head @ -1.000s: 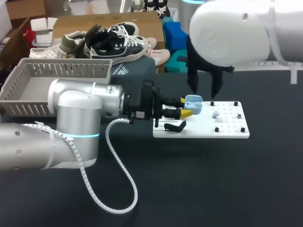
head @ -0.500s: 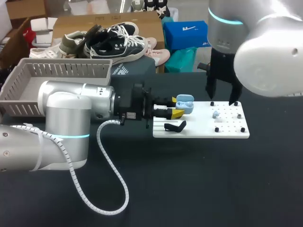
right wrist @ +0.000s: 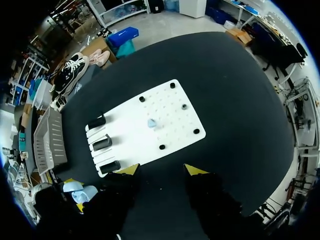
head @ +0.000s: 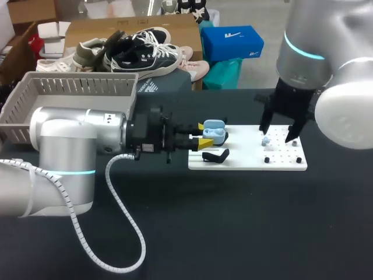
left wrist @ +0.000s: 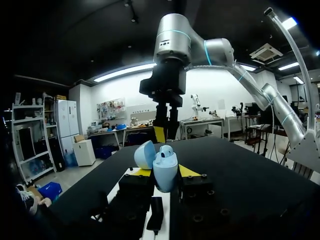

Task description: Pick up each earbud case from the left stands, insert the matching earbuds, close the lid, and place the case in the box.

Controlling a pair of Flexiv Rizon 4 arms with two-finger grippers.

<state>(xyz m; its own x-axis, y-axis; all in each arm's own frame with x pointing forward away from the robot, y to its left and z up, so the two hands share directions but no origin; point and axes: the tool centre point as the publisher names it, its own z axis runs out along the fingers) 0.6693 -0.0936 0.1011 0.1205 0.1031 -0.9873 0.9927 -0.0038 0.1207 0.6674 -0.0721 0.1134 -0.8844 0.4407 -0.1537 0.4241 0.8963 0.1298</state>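
Open case pinched at the board's left end, loose earbud under the other arm.

The left gripper [head: 204, 135] clamps the pale-blue earbud case [head: 214, 129] by its sides, lid tipped open, beside a black stand [head: 215, 156] on the white board [head: 250, 162]. Further along, the small earbud [head: 266, 140] lies among low pegs [head: 266, 160], almost straight beneath the right gripper [head: 276, 134], the nearer one, fingers spread and pointing down. The grey box [head: 35, 119] sits far left.
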